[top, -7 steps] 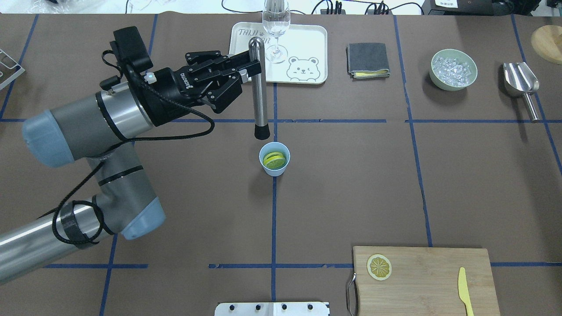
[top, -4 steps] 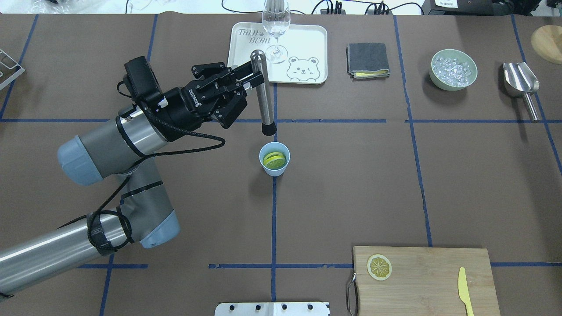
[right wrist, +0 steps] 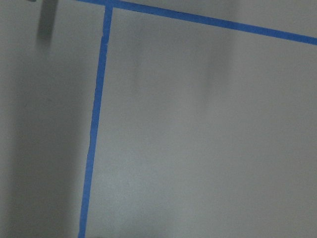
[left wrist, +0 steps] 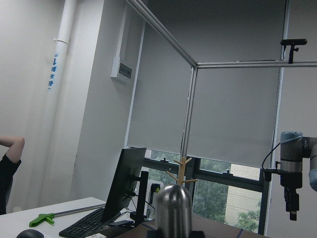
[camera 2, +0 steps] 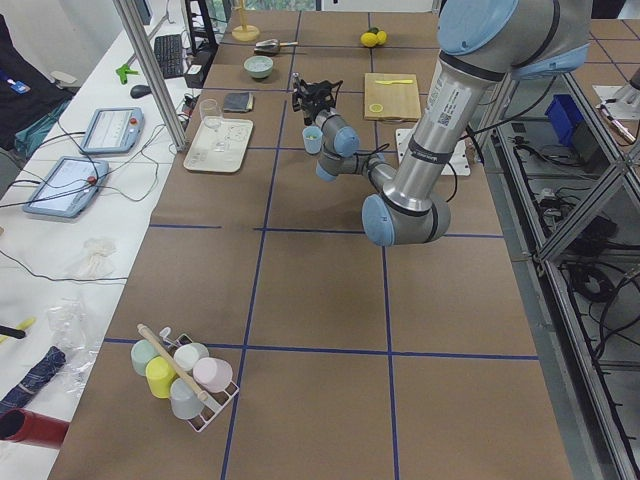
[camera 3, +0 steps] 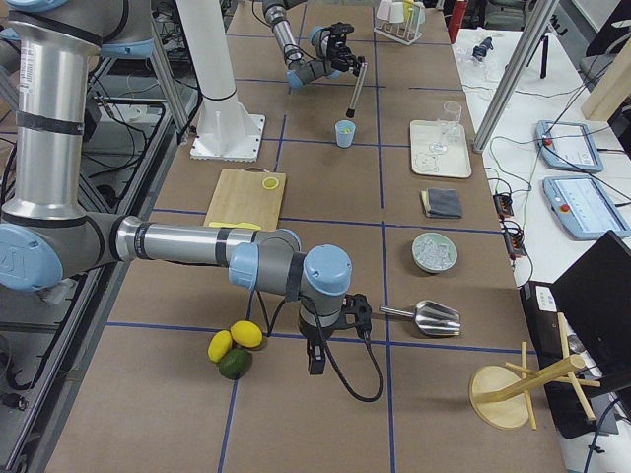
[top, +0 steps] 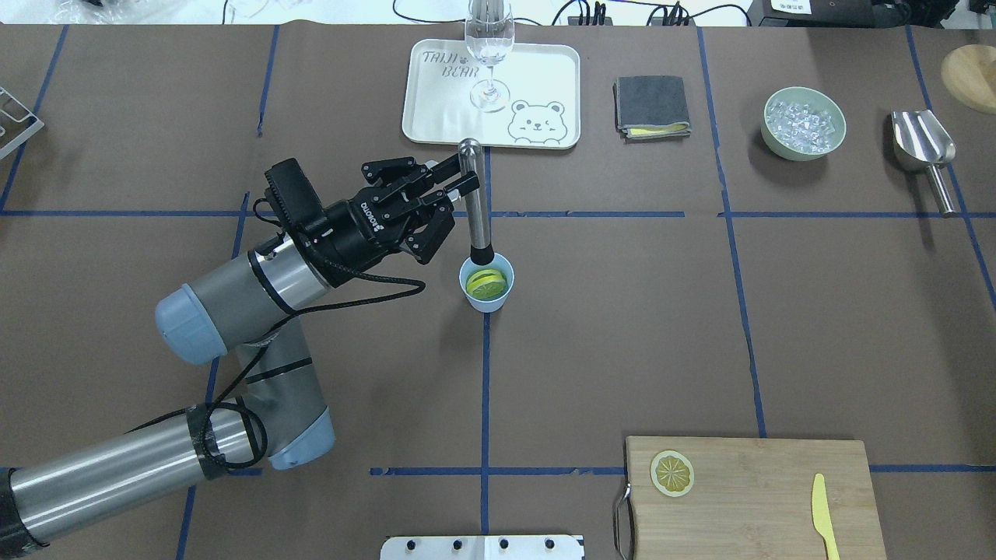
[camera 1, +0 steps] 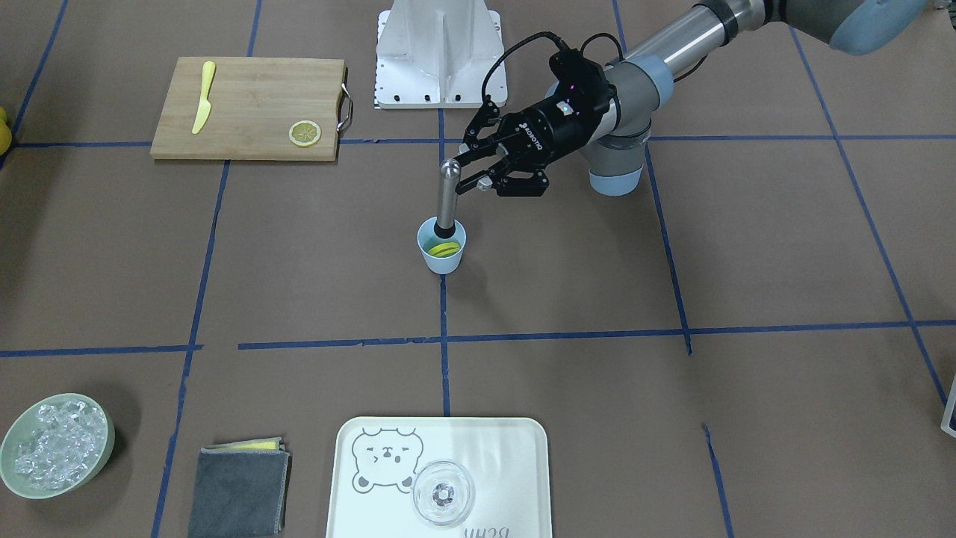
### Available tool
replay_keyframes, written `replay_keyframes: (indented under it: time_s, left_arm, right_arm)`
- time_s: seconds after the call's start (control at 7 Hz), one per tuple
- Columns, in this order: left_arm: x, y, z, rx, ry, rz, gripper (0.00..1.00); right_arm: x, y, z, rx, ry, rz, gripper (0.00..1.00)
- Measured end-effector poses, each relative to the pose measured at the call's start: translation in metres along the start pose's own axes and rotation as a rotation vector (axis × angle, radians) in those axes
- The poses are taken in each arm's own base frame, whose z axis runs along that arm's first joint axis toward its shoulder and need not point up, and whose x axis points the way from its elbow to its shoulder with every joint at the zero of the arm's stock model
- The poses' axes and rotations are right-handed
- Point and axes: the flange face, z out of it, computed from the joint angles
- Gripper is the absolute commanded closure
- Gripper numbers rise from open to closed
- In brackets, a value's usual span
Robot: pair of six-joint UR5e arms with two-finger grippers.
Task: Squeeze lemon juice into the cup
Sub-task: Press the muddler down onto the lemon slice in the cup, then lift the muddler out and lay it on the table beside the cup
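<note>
The left end effector (top: pixel 465 179) is clamped on the rounded upper end of a smooth steel muddler (top: pixel 476 208), which is held nearly upright with its black tip at the mouth of the cup (top: pixel 490 302), a small tapered light-blue plastic tumbler on the brown tabletop (top: pixel 622 311). The lemon (top: pixel 484 286), yellow-rinded and pale-faced, is lodged inside the cup, below the clamped fingers. Whether the right end effector (camera 3: pixel 315 360) is apart or together cannot be told.
</note>
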Motion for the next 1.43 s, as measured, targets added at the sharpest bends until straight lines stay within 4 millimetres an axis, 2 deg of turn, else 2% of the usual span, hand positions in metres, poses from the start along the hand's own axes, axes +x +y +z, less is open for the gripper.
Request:
replay_keyframes:
  time_s: [0.43, 1.0, 1.43]
  left_arm:
    - [-0.003, 0.021, -0.001, -0.036, -0.028, 0.005, 1.0]
    - [0.016, 0.042, 0.001, -0.051, -0.052, 0.029, 1.0]
    - [0.015, 0.057, -0.002, -0.074, -0.082, 0.064, 1.0]
  right_arm:
    - [0.001, 0.0, 0.001, -0.001, -0.001, 0.003, 0.0]
    - [0.003, 0.0, 0.003, -0.004, -0.001, 0.005, 0.0]
    - [0.004, 0.0, 0.004, -0.007, -0.003, 0.007, 0.0]
